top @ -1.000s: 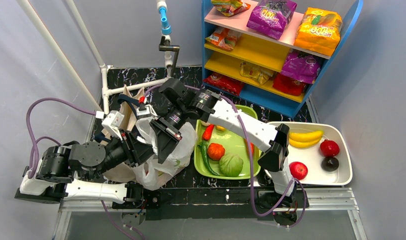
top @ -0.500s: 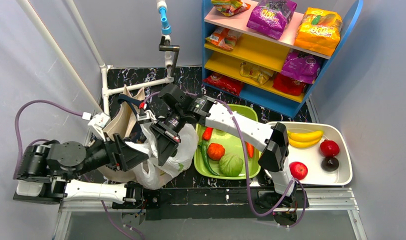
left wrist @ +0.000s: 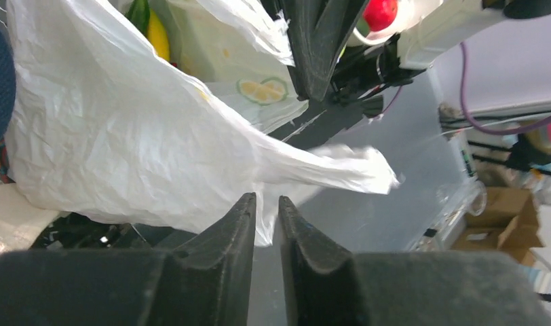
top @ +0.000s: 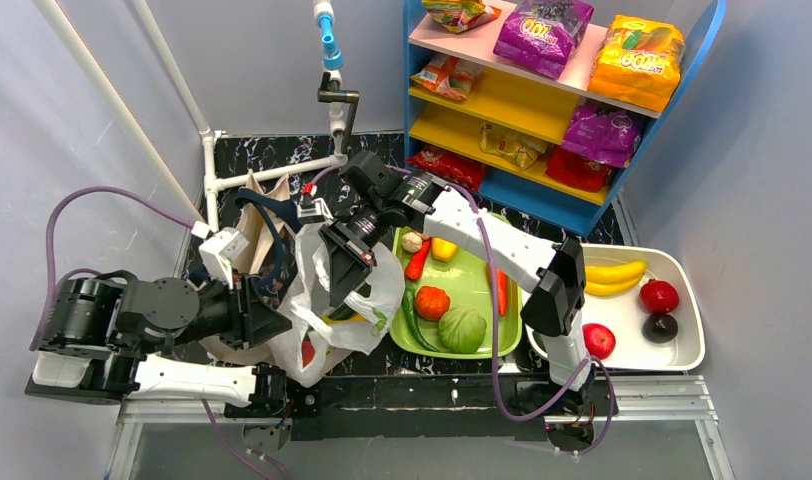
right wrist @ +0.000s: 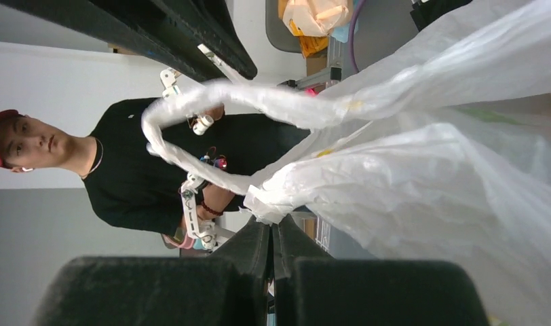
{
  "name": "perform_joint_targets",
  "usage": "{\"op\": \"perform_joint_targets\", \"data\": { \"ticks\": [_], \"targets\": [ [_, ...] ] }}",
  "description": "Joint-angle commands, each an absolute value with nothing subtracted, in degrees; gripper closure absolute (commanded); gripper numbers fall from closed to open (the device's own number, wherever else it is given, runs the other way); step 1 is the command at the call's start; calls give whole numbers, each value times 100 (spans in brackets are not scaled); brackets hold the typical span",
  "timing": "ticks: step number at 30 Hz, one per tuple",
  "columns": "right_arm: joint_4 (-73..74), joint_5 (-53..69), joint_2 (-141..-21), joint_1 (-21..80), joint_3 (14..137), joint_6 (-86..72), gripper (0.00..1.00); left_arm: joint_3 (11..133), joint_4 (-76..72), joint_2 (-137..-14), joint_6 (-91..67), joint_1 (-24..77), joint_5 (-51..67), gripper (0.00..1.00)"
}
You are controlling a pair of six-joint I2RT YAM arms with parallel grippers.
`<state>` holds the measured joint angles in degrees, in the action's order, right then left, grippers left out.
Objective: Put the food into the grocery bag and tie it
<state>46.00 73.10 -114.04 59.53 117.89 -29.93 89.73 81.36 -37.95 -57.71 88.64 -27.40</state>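
At the left, the table edge is bounded by a white pipe frame (top: 210,175), and a tan bag (top: 250,222) is wedged between it and the grocery bag (top: 374,292), so little room is left on that side. The left gripper (left wrist: 266,204) is held high against the grocery bag's near side. Its jaws are parted by a narrow slit, in which the film's lower edge is seen; whether the film is pinched cannot be told. The grocery bag is stretched from the near table edge up and away, with a twisted strand drawn out to the right in the left wrist view. A yellow food piece (left wrist: 161,42) is seen through the film. The right gripper (right wrist: 273,223) is clamped on bunched film beside a handle loop (right wrist: 184,139). The bag's right flank is laid over the green tray (top: 462,268). A white tray (top: 632,348) and a shelf (top: 487,100) lie further right.
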Motion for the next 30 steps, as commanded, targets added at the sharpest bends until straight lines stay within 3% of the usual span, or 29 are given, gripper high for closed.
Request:
{"op": "perform_joint_targets", "data": {
  "ticks": [1, 10, 18, 25, 30],
  "targets": [
    [4947, 7340, -11096, 5968, 11806, -2740, 99, 9110, 8326, -4145, -5403, 8884, -2637, 85],
    [5745, 7282, -10907, 5994, 11728, -2404, 99, 8645, 7694, -4237, -5221, 8882, -2294, 84],
    [7047, 4964, -10354, 5641, 11243, -2464, 99, 8569, 7669, -4355, -5009, 8885, -1348, 70],
    [7374, 4559, -9761, 5559, 10478, -2572, 99, 8117, 6994, -4533, -4921, 8879, -723, 64],
    [7238, 4505, -10016, 5555, 11178, -2873, 99, 7861, 6620, -4500, -4915, 8877, -457, 48]
  ]
}}
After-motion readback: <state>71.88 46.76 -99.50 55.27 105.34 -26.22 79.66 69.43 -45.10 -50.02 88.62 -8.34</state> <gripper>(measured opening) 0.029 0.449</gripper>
